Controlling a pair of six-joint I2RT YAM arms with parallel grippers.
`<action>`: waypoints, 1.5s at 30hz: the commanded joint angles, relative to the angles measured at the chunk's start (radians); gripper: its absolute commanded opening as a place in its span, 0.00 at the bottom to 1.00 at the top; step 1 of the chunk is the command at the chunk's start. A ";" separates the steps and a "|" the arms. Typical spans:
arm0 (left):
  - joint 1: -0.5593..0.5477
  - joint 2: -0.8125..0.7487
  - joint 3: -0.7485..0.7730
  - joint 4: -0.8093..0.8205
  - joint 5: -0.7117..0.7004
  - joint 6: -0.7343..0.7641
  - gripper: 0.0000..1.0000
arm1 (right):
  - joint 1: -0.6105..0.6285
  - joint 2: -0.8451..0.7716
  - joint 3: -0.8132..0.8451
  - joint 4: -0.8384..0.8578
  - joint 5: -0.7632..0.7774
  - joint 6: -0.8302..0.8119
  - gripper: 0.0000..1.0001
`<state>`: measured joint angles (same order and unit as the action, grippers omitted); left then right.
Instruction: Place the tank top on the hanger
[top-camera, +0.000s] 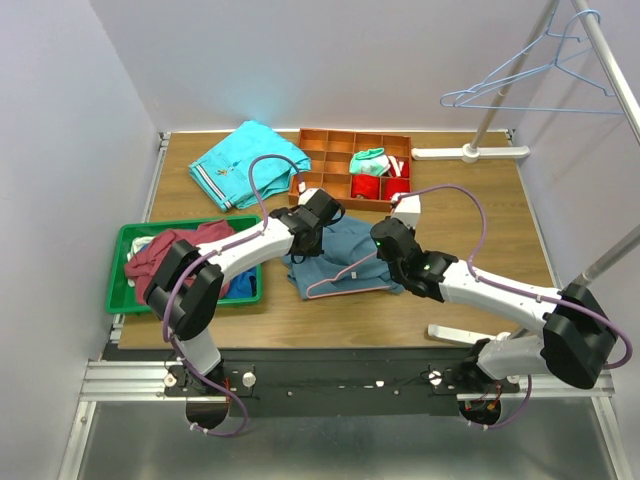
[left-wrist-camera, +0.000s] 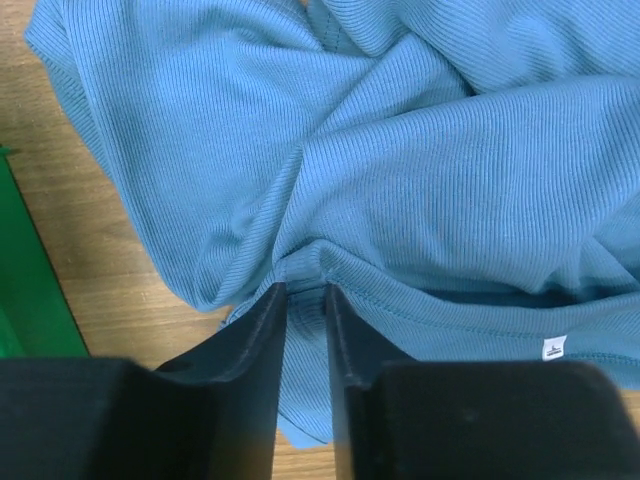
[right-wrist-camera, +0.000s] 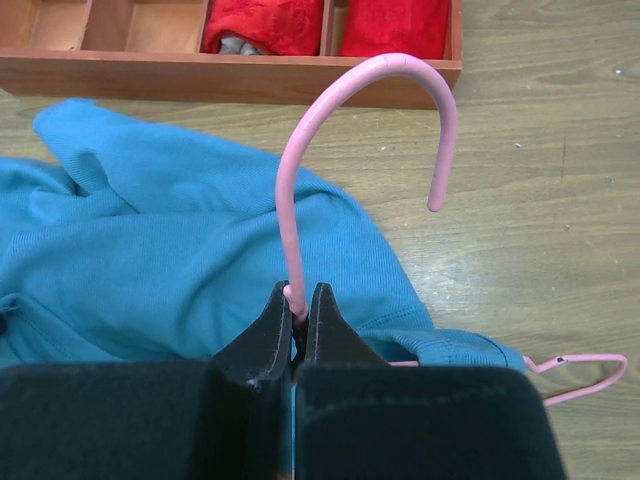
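Steel-blue ribbed tank top (top-camera: 345, 250): crumpled mid wooden table (top-camera: 490, 210). Thin pink wire hanger (right-wrist-camera: 284, 210) lies along its near edge. Left gripper (left-wrist-camera: 305, 295) pinches a cloth fold; right gripper (right-wrist-camera: 298, 305) is clamped on the hanger's neck. Behind: orange compartment box (top-camera: 320, 150). Left: green plastic tray (top-camera: 120, 290), turquoise shirt (top-camera: 245, 160). Bare wood to the right.

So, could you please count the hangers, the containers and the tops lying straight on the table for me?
Hangers: 3 (pink hanger, two light blue hangers)
Containers: 2 (green tray, orange compartment box)
Tops on the table: 2 (tank top, turquoise shirt)
Total: 7
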<state>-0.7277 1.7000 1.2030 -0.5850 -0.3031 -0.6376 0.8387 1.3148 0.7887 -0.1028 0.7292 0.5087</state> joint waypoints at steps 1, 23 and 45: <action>0.004 -0.011 -0.016 0.001 -0.039 0.012 0.19 | 0.007 0.014 0.003 -0.037 0.039 0.070 0.01; 0.005 -0.227 -0.178 0.016 0.033 -0.036 0.00 | 0.007 0.152 0.158 -0.213 0.226 0.175 0.01; 0.001 -0.500 -0.255 0.033 0.188 -0.039 0.00 | 0.007 0.241 0.284 -0.259 0.271 0.209 0.01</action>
<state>-0.7265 1.2461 0.9241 -0.5648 -0.1589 -0.6674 0.8387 1.5364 1.0302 -0.3504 0.9546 0.6590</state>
